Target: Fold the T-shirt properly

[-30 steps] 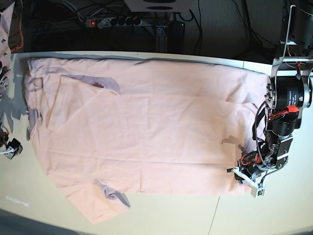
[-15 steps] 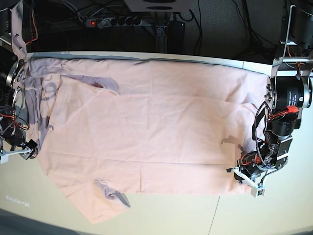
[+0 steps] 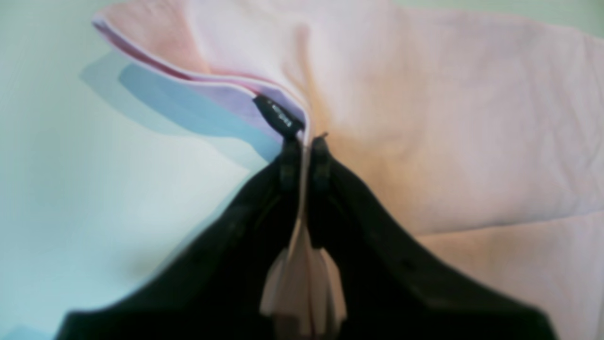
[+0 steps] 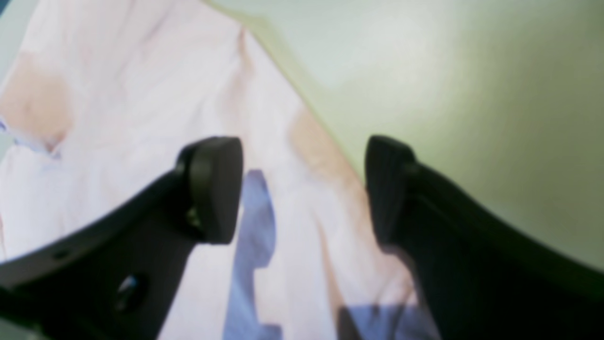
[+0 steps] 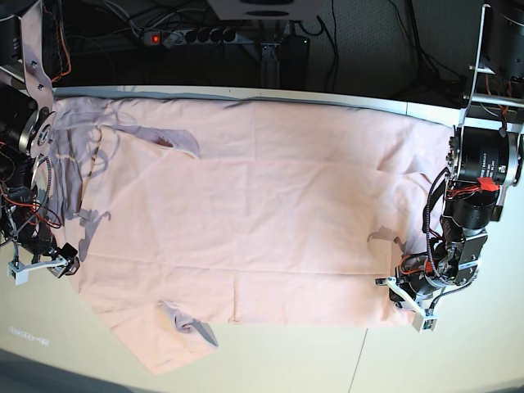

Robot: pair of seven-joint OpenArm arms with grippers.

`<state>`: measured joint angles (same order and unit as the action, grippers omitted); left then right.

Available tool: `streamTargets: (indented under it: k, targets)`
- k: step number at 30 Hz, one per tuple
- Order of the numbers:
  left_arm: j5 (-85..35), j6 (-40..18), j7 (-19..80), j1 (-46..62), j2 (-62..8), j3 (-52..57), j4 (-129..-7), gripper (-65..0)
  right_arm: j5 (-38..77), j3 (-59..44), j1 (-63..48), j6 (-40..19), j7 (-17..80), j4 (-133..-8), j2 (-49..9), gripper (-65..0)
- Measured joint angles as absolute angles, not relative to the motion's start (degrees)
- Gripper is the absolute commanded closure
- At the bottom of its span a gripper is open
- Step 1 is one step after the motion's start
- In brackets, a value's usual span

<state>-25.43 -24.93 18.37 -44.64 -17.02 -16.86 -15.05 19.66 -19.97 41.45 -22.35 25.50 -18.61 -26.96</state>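
We saw the T-shirt spread flat across the table. The left gripper was clenched on a hem fold near a small black label — the right gripper gaped, empty, over the shirt's edge.

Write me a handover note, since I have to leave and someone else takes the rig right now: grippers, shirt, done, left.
Left gripper: jaws shut on a hem edge of the T-shirt, at its corner on the base view's right.
Right gripper: jaws open, above the shirt's opposite edge, holding nothing.
T-shirt: spread nearly flat across the table, one sleeve toward the front edge.
Done: shirt laid out, back side folded in, one corner gripped.
Left: grip the other end, then the remaining folds.
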Motion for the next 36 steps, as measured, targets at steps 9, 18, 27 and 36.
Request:
streamTargets:
  k: [9,18,27,36]
  targets:
    - [-25.10,-25.06,19.35,-45.36,-16.99,-16.86,-15.03,0.0,15.59,-19.97,44.42,-22.63,26.44,-18.37,-23.94,-39.4]
    - [-25.06,-25.08,19.49,-45.45,-17.10,-16.88,-15.03,0.0,9.80,-19.90,45.30,-22.68,27.03,-18.31,-23.83,-39.4]
    - [-25.10,-25.30,18.83,-45.41,-18.59,-16.93,-14.98,0.0,8.45,-13.93,45.23,-22.90,24.60,-18.24,-25.58,-8.3]
    - [-27.49,-25.34,18.26,-45.25,-19.38,-16.97,-14.87,0.0,6.09,-9.23,45.21,-22.90,23.59,-19.90,-25.85,0.0]
